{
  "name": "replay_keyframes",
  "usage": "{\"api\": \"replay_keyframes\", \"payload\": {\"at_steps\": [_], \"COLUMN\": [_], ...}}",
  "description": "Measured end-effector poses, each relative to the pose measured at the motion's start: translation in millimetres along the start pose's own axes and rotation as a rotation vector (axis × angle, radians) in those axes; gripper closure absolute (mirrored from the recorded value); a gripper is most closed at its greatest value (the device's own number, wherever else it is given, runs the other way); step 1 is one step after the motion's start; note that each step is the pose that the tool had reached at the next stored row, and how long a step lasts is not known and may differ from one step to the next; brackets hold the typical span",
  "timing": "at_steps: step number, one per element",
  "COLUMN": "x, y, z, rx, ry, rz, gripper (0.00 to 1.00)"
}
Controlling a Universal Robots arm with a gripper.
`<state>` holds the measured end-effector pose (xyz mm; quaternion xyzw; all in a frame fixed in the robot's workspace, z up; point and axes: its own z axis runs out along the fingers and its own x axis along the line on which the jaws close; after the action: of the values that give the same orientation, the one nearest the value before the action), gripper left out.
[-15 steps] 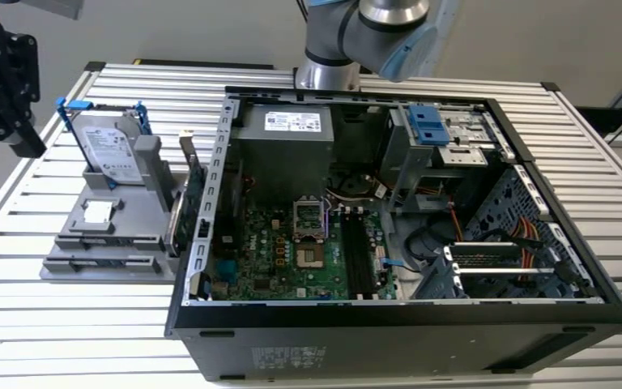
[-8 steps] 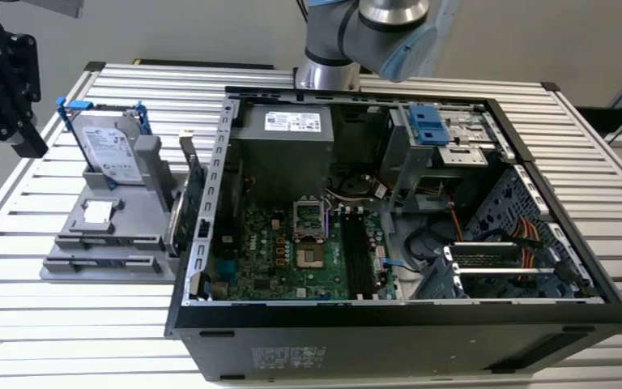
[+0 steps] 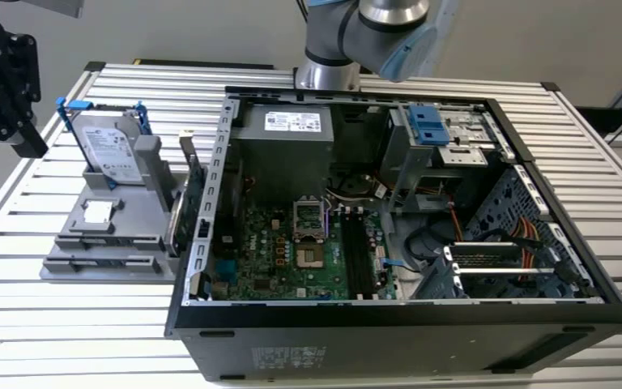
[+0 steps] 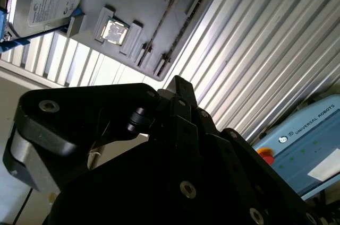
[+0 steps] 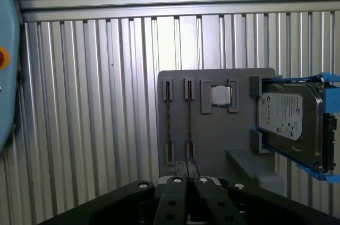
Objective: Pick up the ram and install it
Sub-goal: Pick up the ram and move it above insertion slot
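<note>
At the nine o'clock side of the open computer case [image 3: 398,340], exterior view: gray tray [image 3: 95,243] on the slatted table [image 3: 74,324].

- Tray carries a hard drive [image 3: 111,146] standing at its twelve o'clock end and a small square processor [image 3: 97,212] near the middle. A green card [image 3: 189,174] stands on edge between the tray and the case wall.
- The ram [image 5: 188,124], seen edge-on in the first wrist view, is a thin stick standing in its tray holder. A second stick [image 5: 168,124] sits in the holder just beside it. Neither looks lifted.
- The pincer [image 5: 187,166] hangs above the tray, apart from it. Its tips are pressed together with nothing between them, roughly in line with the ram's holder.
- Inside the case, the long memory slots [image 3: 356,251] on the board, at three o'clock of the processor socket [image 3: 308,217], look dark and unfilled as far as can be told.

Progress, by my reading: at the start. The ram is not yet gripped or carried, and the install has not begun. Pickup and seating both remain.
</note>
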<state>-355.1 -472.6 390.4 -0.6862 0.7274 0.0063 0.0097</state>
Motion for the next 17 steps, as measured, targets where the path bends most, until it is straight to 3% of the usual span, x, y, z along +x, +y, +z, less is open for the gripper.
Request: {"api": "replay_keyframes", "payload": {"at_steps": [1,17], "x": [0.0,0.0], "y": [0.0,-0.5], "z": [0.0,1.8], "rx": [0.0,0.0001], "ry": [0.0,0.0013], "rz": [0.0,-0.001], "gripper": [0.0,0.0]}}
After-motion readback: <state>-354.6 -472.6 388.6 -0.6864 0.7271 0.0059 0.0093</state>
